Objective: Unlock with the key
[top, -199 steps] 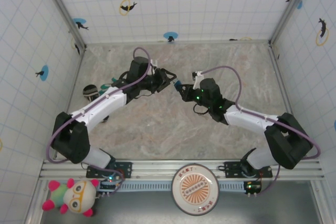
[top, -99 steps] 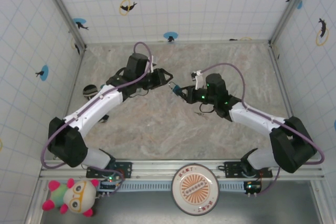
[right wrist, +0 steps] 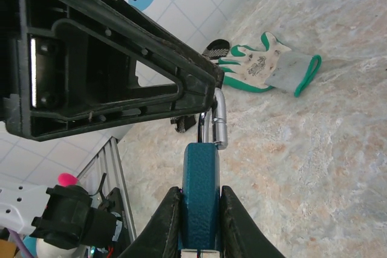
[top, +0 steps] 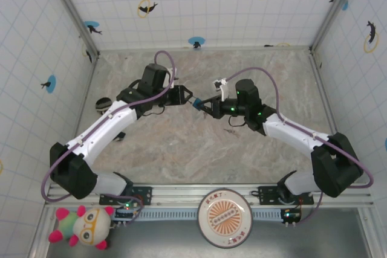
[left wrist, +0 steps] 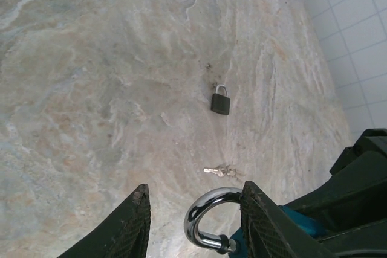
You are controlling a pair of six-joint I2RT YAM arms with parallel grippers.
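Key [left wrist: 219, 171] lies loose just beyond left tool [left wrist: 195, 190].

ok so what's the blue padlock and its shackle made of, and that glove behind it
The blue padlock body looks like metal under a matte, slightly pebbled teal coating; plastic can't be ruled out. Its shackle looks like polished steel or chrome, going by the mirror-bright highlights. The glove looks like knit fabric with green trim and a grey, possibly rubbery, patch.
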